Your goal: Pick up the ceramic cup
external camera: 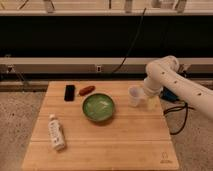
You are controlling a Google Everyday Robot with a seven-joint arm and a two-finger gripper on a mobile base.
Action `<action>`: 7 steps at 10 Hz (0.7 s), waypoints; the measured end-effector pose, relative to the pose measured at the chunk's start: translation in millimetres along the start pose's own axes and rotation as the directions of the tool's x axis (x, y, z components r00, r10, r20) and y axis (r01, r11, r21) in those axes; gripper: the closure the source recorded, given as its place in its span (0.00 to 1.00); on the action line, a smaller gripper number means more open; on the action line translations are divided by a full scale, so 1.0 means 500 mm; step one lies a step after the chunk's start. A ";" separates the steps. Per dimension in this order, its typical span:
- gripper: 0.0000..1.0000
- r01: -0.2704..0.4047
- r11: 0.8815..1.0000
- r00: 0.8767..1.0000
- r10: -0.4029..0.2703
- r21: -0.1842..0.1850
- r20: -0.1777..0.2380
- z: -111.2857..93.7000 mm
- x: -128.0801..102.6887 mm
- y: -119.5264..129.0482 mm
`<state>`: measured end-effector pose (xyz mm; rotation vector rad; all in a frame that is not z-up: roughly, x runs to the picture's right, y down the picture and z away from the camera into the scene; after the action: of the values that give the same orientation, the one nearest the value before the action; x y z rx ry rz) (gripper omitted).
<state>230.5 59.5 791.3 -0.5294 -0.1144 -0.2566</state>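
The ceramic cup (134, 95) is a small white handleless cup standing upright on the wooden table (100, 145), to the right of the green bowl (98, 107). My gripper (148, 101) hangs at the end of the white arm (172, 80), just right of the cup and very close to it. The arm's wrist hides much of the gripper.
A black phone (69, 92) and a red sausage-like item (86, 90) lie at the table's back left. A white bottle (56, 132) lies at the front left. Cables (175, 112) trail off the table's right edge. A dark wall with rails runs behind.
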 end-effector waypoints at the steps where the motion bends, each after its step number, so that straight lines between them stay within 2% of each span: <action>1: 0.20 0.006 1.000 1.000 -0.006 0.000 0.003 0.003 0.000 -0.002; 7: 0.20 0.055 0.998 0.998 -0.054 -0.013 0.036 0.057 -0.014 -0.016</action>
<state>220.2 69.0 818.7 -0.5455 -0.1614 -0.3015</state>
